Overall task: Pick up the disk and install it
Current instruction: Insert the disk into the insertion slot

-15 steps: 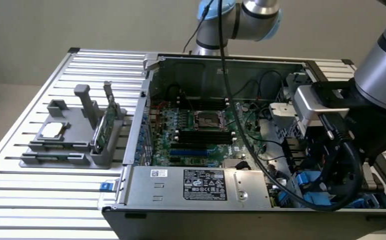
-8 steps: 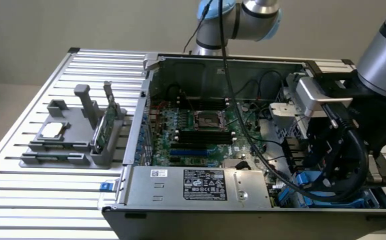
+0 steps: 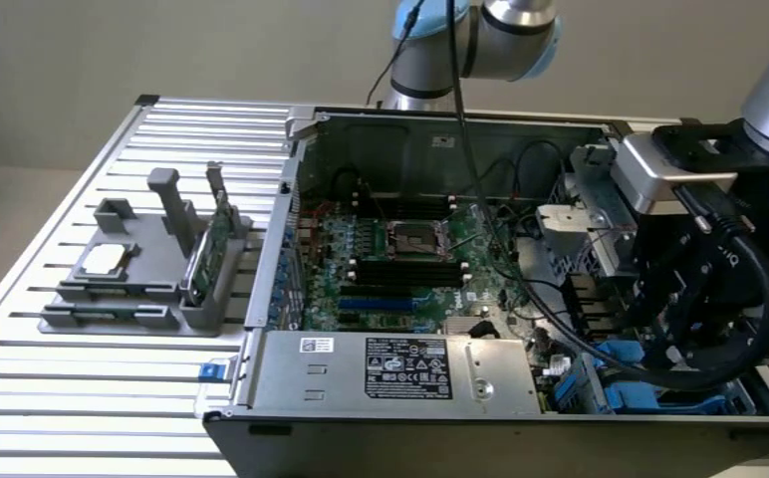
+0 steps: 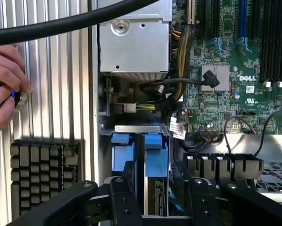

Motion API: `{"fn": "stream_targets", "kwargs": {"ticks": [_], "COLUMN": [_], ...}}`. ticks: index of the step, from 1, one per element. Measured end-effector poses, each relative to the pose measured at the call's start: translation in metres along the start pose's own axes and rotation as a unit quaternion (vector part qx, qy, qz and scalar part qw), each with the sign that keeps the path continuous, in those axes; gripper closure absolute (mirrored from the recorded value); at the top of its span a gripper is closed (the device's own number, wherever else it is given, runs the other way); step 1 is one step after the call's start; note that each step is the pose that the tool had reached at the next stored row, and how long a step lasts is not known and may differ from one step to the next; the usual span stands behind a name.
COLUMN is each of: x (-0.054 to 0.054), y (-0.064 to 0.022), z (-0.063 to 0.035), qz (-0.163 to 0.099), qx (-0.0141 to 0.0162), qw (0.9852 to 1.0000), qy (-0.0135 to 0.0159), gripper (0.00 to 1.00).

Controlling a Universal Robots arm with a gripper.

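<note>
The disk (image 4: 155, 157) stands on edge in the drive bay at the corner of the open computer case, silver-grey metal with a bright blue carrier on top. My gripper (image 4: 162, 181) hangs over it, one black finger (image 4: 126, 188) on each side. A gap shows beside the disk, so the gripper is open and around it, not clamped. A second blue carrier (image 4: 122, 150) sits right beside the disk. In the exterior view the gripper (image 3: 657, 344) reaches down into the case's near corner on the exterior view's right, among blue carrier parts (image 3: 687, 403).
A person's hand (image 4: 4, 87) rests on the ribbed table beside the case, next to a black keyboard. The power supply (image 3: 398, 366), the motherboard (image 3: 398, 254) and loose cables (image 4: 164, 87) crowd the bay. A grey fixture (image 3: 132, 284) holds a chip and a green card.
</note>
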State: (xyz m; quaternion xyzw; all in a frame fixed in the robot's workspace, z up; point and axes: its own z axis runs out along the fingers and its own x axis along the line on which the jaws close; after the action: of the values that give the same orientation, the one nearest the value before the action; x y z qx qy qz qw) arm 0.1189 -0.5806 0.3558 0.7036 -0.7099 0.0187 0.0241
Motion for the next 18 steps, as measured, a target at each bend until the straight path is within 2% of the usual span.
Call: {"fn": "stream_targets", "kwargs": {"ticks": [2, 3, 7, 9, 18], "x": [0.0, -0.001, -0.003, -0.005, -0.009], "y": [-0.0031, -0.0046, -0.0076, -0.0084, -0.0171], "z": [-0.0019, -0.0027, -0.0033, -0.003, 0.0025], "qz": [-0.001, -0.001, -0.002, -0.003, -0.005], "qx": [0.0, 0.0, 0.0001, 0.0002, 0.0004], "qw": [1.0, 1.0, 1.0, 1.0, 1.0], "qy": [0.0004, 0.0005, 0.0022, 0.0025, 0.0051], "gripper": [0.62, 0.62, 0.85, 0.89, 0.89]}}
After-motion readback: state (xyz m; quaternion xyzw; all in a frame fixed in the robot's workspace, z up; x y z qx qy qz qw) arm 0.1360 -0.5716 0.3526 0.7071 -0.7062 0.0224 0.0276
